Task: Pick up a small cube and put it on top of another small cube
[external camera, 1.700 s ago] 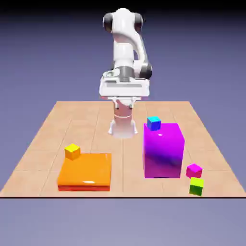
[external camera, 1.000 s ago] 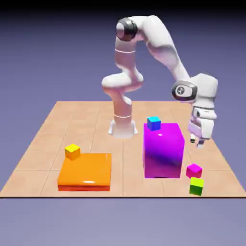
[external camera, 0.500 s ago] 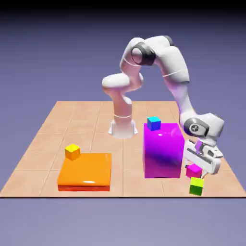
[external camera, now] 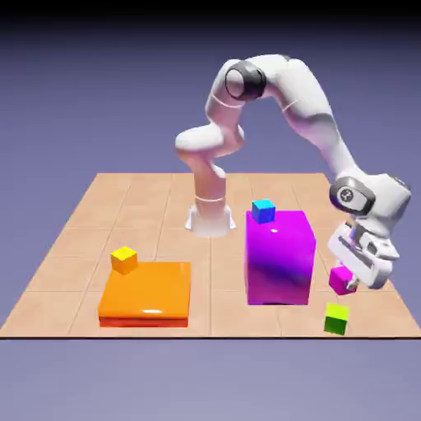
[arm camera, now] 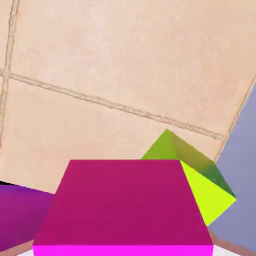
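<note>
- Fingers (external camera: 352, 284) now pinch the pink cube (external camera: 341, 280).
- Cube between them is shifted away from the green cube (external camera: 336, 319).
- So picking seems done; stacking remains.

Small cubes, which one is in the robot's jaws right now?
The magenta-pink cube: it alone sits between the jaws, while the green, blue and orange-yellow cubes are outside them.

The glossy magenta-pink small cube (arm camera: 122, 202) is gripped in the pincer (external camera: 348, 283), tilted in the exterior view, one flat face filling the hand view's lower middle.
</note>
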Controlling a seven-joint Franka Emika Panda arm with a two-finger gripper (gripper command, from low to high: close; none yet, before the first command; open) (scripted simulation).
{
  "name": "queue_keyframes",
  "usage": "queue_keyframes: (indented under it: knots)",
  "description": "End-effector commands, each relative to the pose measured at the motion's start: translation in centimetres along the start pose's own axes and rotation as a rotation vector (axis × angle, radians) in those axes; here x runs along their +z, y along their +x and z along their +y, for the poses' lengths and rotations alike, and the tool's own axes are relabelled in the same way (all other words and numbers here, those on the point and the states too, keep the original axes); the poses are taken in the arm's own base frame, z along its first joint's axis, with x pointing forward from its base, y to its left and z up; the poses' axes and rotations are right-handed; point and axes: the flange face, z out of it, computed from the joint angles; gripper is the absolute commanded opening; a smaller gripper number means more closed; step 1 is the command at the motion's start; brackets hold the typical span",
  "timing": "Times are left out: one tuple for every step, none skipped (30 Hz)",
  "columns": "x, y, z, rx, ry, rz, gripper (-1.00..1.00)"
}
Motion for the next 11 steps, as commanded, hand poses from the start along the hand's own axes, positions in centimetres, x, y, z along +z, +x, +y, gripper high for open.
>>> queue_keyframes:
  knots:
    - [-0.6, 0.4, 1.0, 0.040, 0.012, -0.007, -1.00]
    - [-1.1, 0.8, 1.9, 0.078, 0.026, -0.013, -1.00]
    - [-1.2, 0.8, 1.9, 0.081, 0.027, -0.013, -1.00]
    - [-1.2, 0.8, 1.9, 0.081, 0.027, -0.013, -1.00]
    - [1.0, 1.0, 1.8, 0.081, 0.026, -0.013, -1.00]
    - [3.1, 1.2, 1.6, 0.081, 0.026, -0.013, -1.00]
    - [5.3, 1.3, 1.3, 0.081, 0.027, -0.013, -1.00]
    - [5.7, 1.3, 1.3, 0.081, 0.027, -0.013, -1.00]
    - [5.7, 1.3, 1.3, 0.081, 0.027, -0.013, 1.00]
    - [5.7, 1.3, 1.3, 0.081, 0.027, -0.013, 1.00]
    - [3.5, 1.2, 1.5, 0.081, 0.026, -0.013, 1.00]
